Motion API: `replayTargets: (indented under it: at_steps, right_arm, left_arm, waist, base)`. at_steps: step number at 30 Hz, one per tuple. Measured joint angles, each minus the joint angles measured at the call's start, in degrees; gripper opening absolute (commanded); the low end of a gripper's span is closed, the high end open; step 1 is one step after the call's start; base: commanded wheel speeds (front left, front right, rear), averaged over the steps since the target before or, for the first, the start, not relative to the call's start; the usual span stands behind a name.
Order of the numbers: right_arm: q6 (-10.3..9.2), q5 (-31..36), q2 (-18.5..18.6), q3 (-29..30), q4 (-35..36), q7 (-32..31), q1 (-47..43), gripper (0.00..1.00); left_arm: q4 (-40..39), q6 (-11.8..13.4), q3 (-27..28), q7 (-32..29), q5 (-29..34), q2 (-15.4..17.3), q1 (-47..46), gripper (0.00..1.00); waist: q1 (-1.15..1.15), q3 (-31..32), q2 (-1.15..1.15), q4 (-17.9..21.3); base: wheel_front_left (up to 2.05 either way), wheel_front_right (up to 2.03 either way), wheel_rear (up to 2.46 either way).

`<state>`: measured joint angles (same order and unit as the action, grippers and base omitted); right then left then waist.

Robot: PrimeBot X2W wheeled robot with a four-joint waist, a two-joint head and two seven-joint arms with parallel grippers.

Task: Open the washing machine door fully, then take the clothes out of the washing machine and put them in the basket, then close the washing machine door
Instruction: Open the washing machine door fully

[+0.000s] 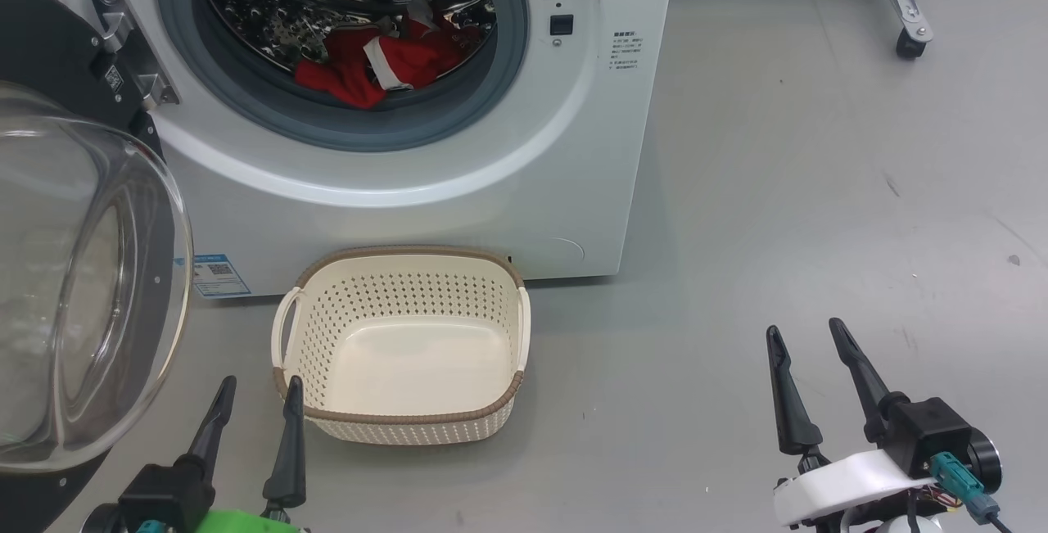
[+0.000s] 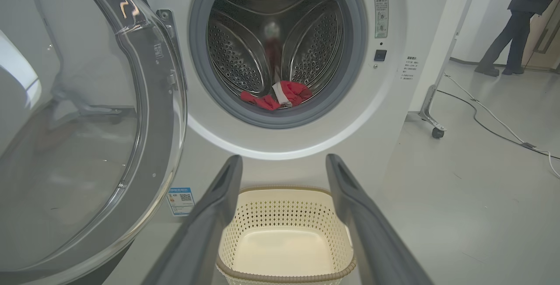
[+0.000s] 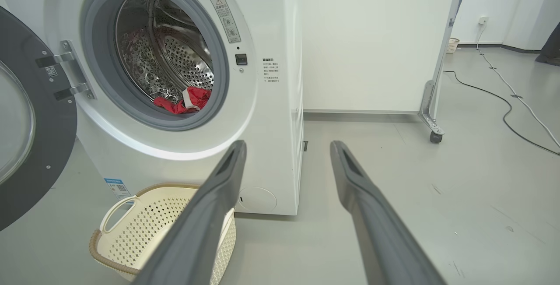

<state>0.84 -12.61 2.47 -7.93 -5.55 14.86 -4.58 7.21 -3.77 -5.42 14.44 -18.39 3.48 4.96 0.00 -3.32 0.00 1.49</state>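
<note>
From the head view, the washing machine [image 1: 573,189] stands on the floor [image 1: 778,189] at 12 o'clock, with its front facing the robot. The washing machine door [image 1: 82,271] hangs from its hinge on the left of the opening and swings out to 9 o'clock. The clothes [image 1: 368,66] lie low in the drum, near its front lip. The basket [image 1: 409,417] sits on the floor just before the machine, at 6 o'clock from the opening. The left hand [image 1: 260,386] is at 7 o'clock, just beside the basket's near left corner. The right hand [image 1: 804,327] is at 5 o'clock, well apart from the basket. A wheeled frame leg [image 1: 909,42] stands at 1 o'clock, to the right of the machine.

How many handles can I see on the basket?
2. One handle is on the left end of the basket, the other on its right end; none seems hidden.
</note>
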Motion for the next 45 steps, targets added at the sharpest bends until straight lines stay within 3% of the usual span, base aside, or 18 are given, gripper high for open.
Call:
replayTargets:
  at_steps: [13,45]
  right_arm:
    - [-0.98,-0.3,-0.1,0.2,1.2,0.0,-0.8,1.0]
    - [-1.0,-0.5,-0.1,-0.1,1.9,0.0,-1.6,1.0]
  left_arm:
    - [0.4,0.5,-0.5,-0.1,0.0,0.0,0.0,1.0]
    - [0.5,2.2,-0.9,-0.1,0.9,0.0,0.0,1.0]
  waist:
    - [0.0,0.0,0.0,0.7]
    - [0.0,0.0,0.0,0.7]
  base:
    - [0.0,0.0,0.0]
    - [0.15,-0.15,0.0]
